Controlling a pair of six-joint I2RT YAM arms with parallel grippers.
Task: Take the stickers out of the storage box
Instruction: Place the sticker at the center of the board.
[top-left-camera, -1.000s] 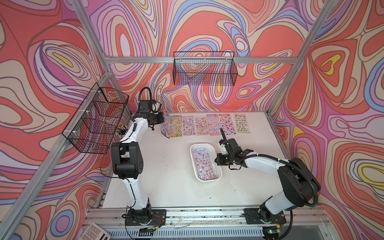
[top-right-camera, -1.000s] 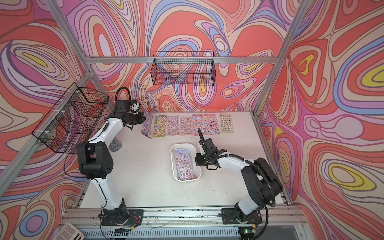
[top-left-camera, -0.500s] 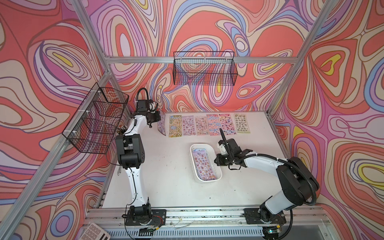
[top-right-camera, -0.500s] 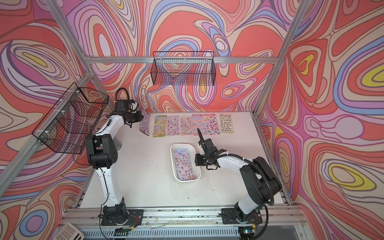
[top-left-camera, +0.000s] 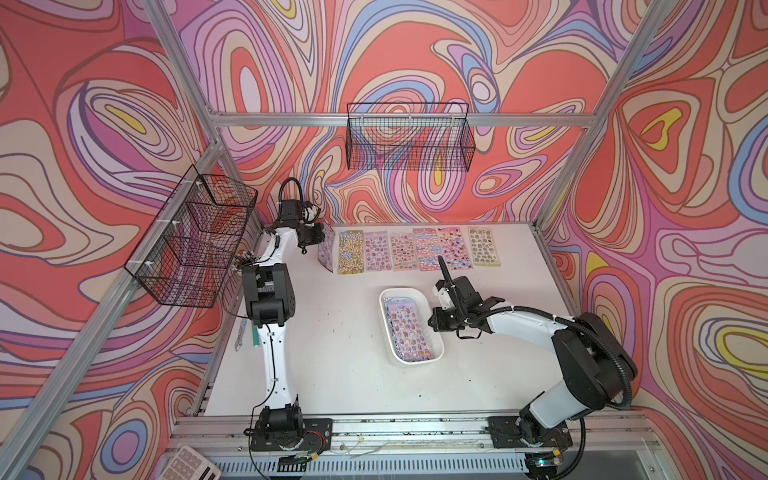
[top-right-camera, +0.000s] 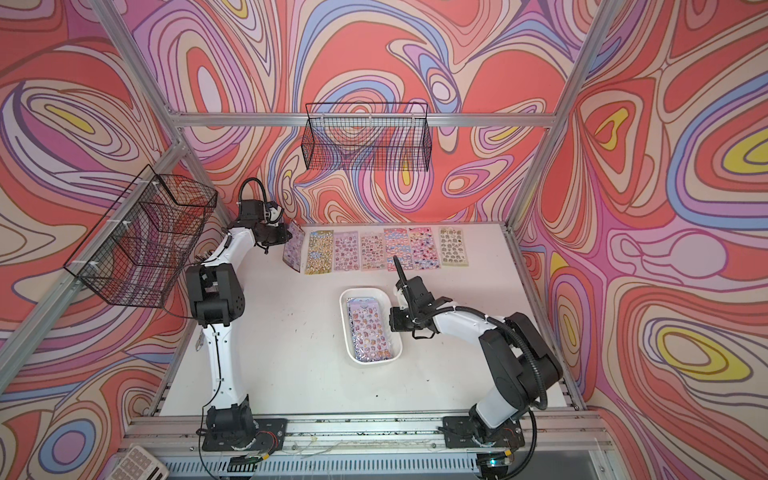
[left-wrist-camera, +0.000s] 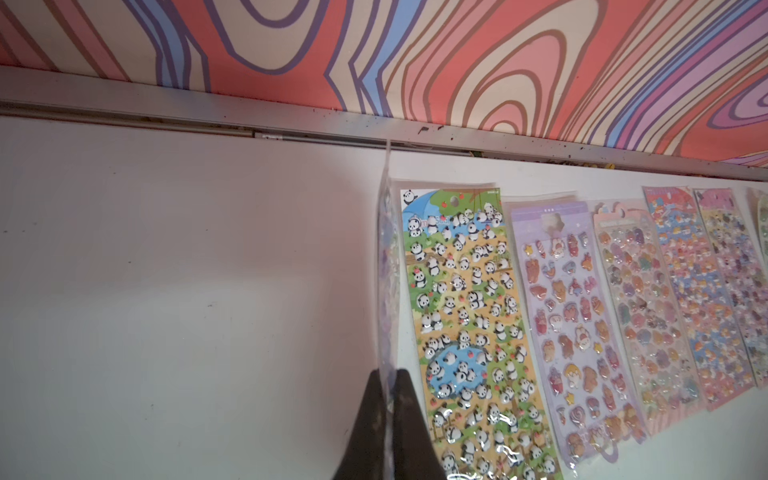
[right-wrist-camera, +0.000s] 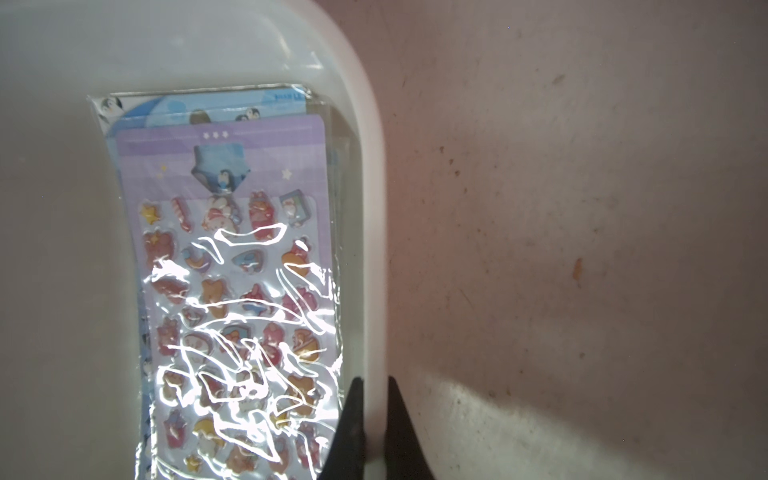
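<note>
The storage box (top-left-camera: 415, 362), lengthwise up-down mid-frame, holds stickers (top-left-camera: 409, 332); right jaws clamp its rim. Left jaws pinch one upright sheet (top-left-camera: 327, 252).

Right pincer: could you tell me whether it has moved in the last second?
No. The right pincer stays shut on the box rim, no nearer the sticker row.

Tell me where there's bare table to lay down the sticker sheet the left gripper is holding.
Free: the white tabletop beside the yellow-green panda sticker sheet, away from the row; also the wide stretch between the left arm and the shallow white plastic tray, down to the front rail. Crowded: the far edge, six sheets lying nearly edge to edge.
</note>
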